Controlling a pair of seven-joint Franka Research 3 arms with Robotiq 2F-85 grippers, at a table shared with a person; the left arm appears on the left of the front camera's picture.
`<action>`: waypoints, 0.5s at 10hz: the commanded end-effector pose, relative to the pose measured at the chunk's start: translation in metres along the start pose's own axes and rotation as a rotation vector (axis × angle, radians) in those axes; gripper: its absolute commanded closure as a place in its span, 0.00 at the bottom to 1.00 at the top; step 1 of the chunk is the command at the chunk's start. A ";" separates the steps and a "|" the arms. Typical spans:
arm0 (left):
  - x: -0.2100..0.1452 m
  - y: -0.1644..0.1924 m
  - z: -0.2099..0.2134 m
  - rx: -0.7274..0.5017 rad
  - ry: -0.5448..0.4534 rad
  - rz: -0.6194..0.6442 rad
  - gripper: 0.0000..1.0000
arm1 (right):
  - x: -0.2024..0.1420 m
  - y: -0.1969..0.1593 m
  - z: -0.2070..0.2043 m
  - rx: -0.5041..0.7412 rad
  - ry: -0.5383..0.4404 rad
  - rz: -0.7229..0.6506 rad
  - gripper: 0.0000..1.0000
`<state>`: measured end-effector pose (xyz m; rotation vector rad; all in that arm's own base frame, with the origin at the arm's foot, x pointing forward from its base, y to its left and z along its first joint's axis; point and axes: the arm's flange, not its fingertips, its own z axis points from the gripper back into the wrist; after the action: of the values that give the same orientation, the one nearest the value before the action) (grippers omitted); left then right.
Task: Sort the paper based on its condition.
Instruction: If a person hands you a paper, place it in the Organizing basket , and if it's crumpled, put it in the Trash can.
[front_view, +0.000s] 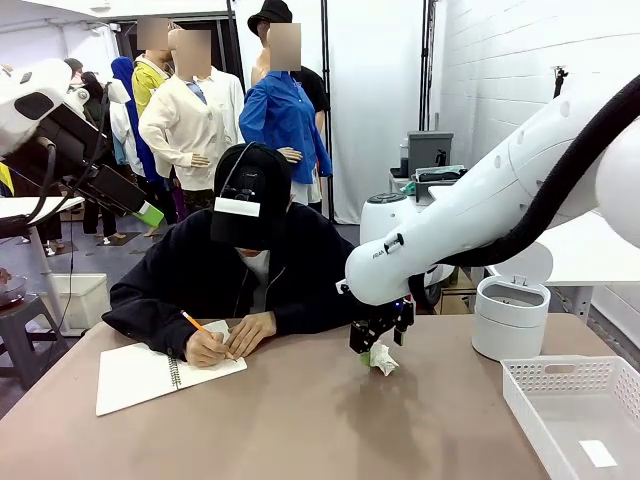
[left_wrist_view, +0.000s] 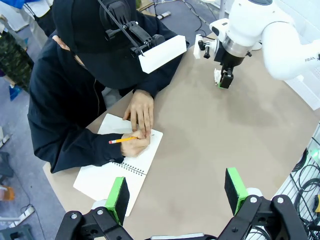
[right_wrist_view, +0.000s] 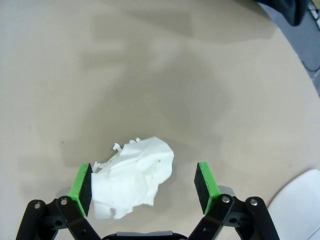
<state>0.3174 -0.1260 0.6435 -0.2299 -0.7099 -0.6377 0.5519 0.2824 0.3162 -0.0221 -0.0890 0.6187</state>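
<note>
White crumpled paper (right_wrist_view: 132, 177) sits mid-desk toward the far edge, right between your right gripper (right_wrist_view: 145, 185) fingers, which are spread wide and not pinching yet. The wad hugs the left pad (right_wrist_view: 82, 182), so I'd shift a touch to centre it, drop low, then squeeze gently so it doesn't squirt out. Looks like it belongs in the round bin (front_view: 510, 315) by the right edge, not the tray (front_view: 575, 415). Left gripper (left_wrist_view: 177, 192) hangs spread, holding nothing, above the notebook (left_wrist_view: 115, 167).
</note>
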 end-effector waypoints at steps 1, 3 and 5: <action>0.000 0.001 0.000 0.000 -0.002 0.002 0.00 | -0.006 -0.001 0.004 -0.017 -0.013 0.005 0.00; 0.000 0.001 0.000 0.000 -0.002 0.002 0.00 | -0.006 -0.001 0.004 -0.017 -0.013 0.005 0.00; 0.000 0.001 0.000 0.000 -0.002 0.002 0.00 | 0.001 0.000 0.003 -0.002 -0.004 0.000 0.00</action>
<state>0.3174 -0.1260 0.6434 -0.2299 -0.7099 -0.6376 0.5526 0.2829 0.3209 -0.0230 -0.0965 0.6189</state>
